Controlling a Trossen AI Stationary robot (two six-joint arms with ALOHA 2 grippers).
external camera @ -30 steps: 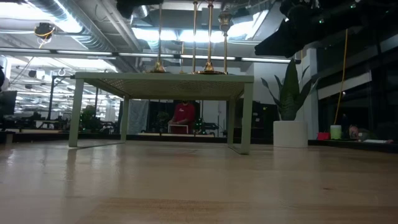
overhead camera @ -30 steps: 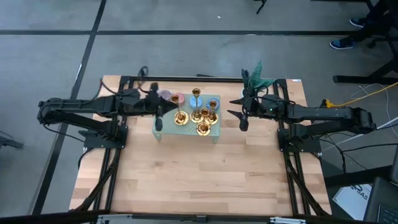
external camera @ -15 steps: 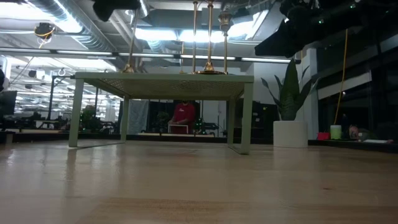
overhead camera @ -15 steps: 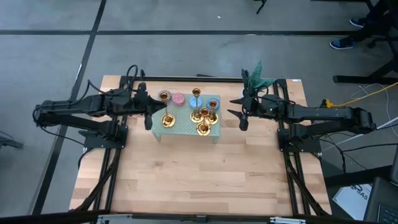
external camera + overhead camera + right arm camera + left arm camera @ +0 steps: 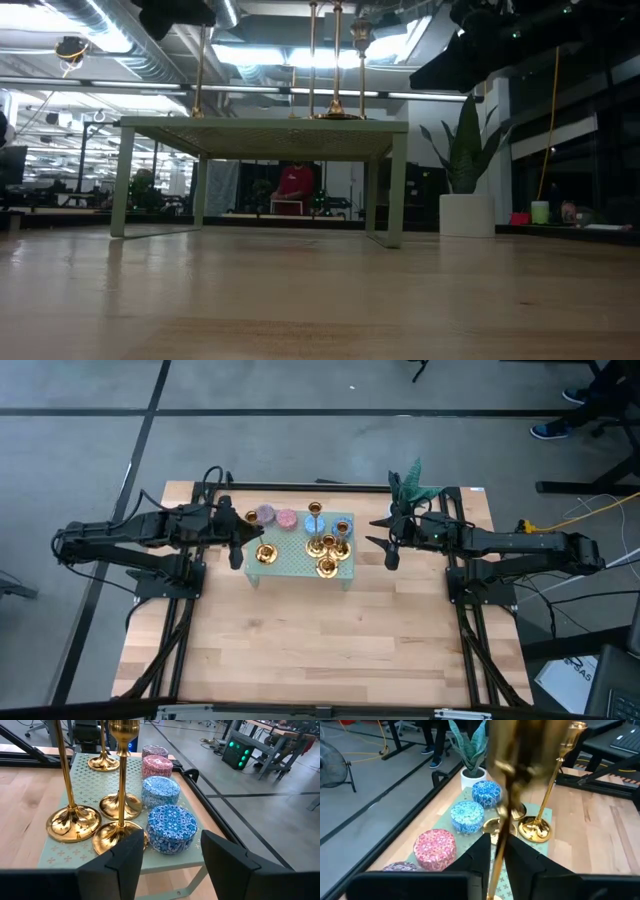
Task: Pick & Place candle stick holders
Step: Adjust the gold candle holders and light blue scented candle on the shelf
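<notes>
L hand [image 5: 240, 546] pinching candlestick [image 5: 265, 554] shifted left on green stand [image 5: 300, 565]; R hand [image 5: 385, 546] spread.

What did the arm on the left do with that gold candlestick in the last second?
The left pincer, shut on one candle stick holder, slid it from near the other three candlesticks toward the left edge of the green stand. The candles, the cluster and the right pincer kept their places.
</notes>
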